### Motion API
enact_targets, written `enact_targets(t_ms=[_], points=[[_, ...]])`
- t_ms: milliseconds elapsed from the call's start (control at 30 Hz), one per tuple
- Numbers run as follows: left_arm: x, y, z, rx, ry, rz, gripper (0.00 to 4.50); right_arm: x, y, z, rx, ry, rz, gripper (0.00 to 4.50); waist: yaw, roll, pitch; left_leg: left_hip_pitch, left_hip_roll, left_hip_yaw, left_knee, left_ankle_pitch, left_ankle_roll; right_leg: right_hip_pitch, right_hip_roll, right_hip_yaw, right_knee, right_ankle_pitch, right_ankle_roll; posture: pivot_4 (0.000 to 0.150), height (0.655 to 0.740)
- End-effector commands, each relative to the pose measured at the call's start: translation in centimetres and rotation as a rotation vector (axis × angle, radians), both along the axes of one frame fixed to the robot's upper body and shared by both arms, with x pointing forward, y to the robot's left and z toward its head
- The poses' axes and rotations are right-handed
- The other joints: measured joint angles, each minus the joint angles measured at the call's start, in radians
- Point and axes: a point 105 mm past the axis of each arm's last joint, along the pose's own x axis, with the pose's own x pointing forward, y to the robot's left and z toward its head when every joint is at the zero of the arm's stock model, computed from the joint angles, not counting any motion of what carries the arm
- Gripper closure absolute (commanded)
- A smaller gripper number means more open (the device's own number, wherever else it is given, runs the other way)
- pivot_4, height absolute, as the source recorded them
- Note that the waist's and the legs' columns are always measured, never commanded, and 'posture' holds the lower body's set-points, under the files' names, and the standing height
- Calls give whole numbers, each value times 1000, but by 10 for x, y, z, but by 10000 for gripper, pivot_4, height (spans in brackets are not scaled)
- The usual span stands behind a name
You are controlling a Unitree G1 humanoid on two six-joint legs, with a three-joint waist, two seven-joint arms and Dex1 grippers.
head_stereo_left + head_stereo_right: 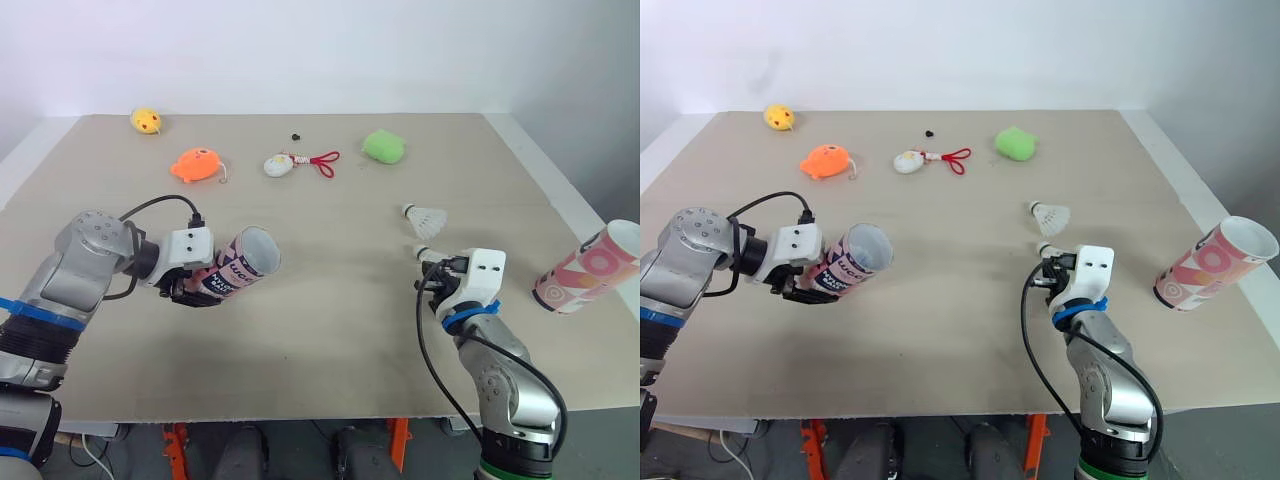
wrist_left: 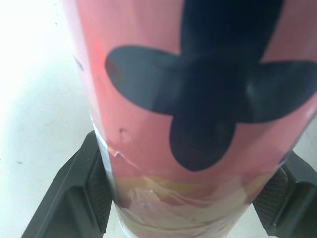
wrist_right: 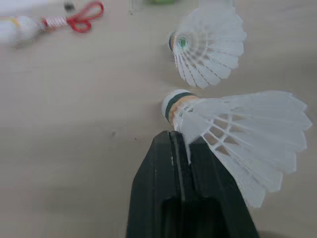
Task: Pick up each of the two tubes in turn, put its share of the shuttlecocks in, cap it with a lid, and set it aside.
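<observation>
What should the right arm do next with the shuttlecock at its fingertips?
Probably lift the right gripper and carry the shuttlecock across to the tube. Its fingers look shut on the feathers beside the cork. The left gripper holds the tube tilted, with its open mouth turned toward the right arm, so it seems ready to take the shuttlecock.

A broad table [image 1: 340,330] with a pale beige wooden top stands against a plain white wall [image 1: 320,50] — evenly lit, shadows soft. Beneath its near edge show orange frame legs [image 1: 178,442] and dark grey floor [image 1: 300,445].
</observation>
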Motion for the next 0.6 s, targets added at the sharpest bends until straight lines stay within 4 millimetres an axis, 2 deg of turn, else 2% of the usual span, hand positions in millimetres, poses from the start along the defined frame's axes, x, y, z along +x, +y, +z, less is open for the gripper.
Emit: enact_targets(t_ms=[33,133,333,500,600], points=[[-5,-2,-8,6,34,-13,12675,-19,21,57,22,-270,202,44490,0,1,0,0,0,0,0,0,0,0,0,0,0,0,0,1500,7400],[-4,-2,-8,6,37,-15,12675,-37,59,82,-49,-345,482,44490,-1,2,1,0,0,0,0,0,0,0,0,0,0,-1,0,1500,7400],[-1,-6,-6,4,36,-22,12675,-50,119,95,-347,-393,856,44490,-3,1,1,0,0,-1,1,0,0,0,1,0,0,-1,-3,1500,7400],[1,-6,-5,10,36,-28,12675,-43,151,88,-530,-423,1015,44490,1,1,0,-1,0,-1,1,0,0,0,1,0,0,-1,-2,1500,7400],[2,-8,-3,8,31,-32,12675,-38,168,87,-564,-456,1068,44490,1,1,0,-2,-1,-2,1,0,0,0,0,0,-1,-1,0,1500,7400]])
